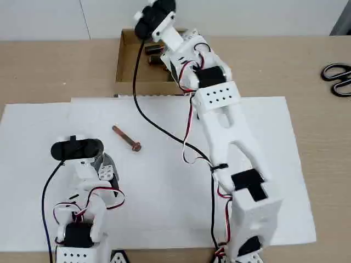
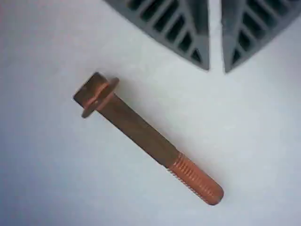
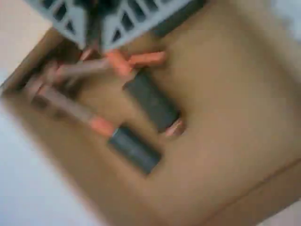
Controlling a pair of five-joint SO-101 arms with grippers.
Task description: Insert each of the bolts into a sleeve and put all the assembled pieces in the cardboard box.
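Note:
A copper bolt with a flanged head lies loose on the white paper, not in a sleeve. My left gripper sits just short of the bolt, shut, with only a thin slit between its grey fingers and nothing held. My right gripper hangs inside the cardboard box at the table's far side. On the box floor lie bolts in dark sleeves, their orange threaded ends sticking out. The right arm hides part of the box in the high view.
Black scissors lie at the table's right edge. The right arm stretches diagonally across the paper's right half, with cables trailing over the middle. Bare paper surrounds the loose bolt.

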